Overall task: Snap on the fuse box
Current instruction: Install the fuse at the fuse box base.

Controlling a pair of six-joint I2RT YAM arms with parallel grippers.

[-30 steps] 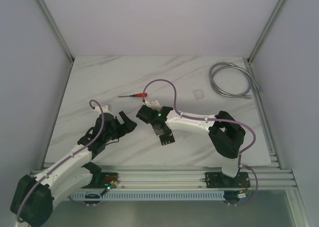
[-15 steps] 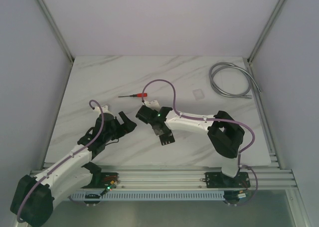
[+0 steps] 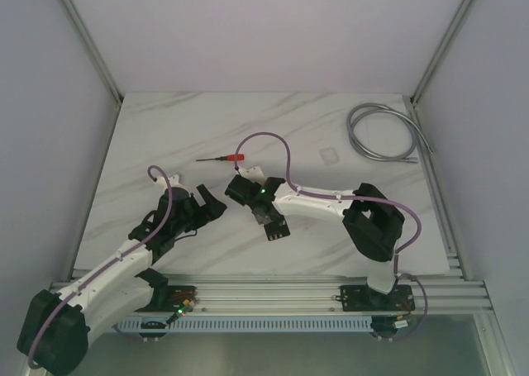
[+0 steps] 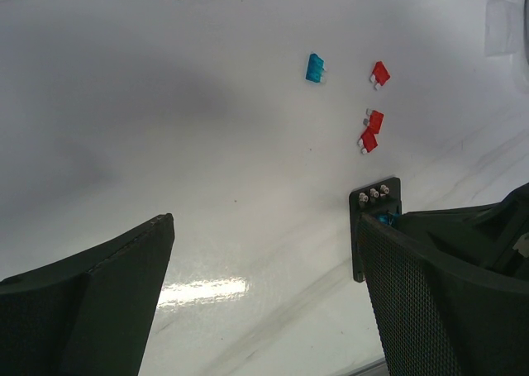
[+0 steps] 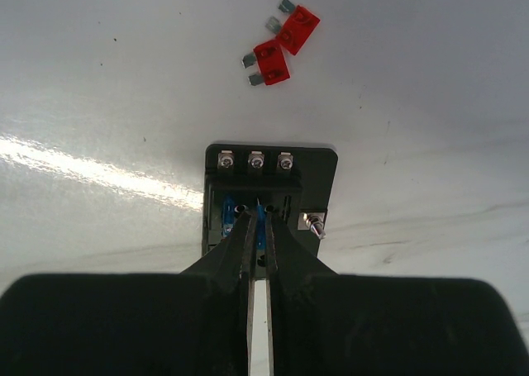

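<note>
Shows the fuse box (image 5: 270,165) lying flat near the middle of the marble table (image 3: 165,136), right under the right gripper (image 5: 258,221), with its fingers pinched almost together on a thin blue fuse (image 5: 261,213) at the box's slots. Shows the left gripper (image 4: 264,227) spread wide and holding nothing, near the box, with 3 red fuses (image 4: 374,121) and 1 spare blue fuse (image 4: 315,68) scattered beyond.

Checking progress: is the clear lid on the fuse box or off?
Off. The clear lid lies on the table, well apart from the fuse box, whose face shows uncovered in the right wrist view.
</note>
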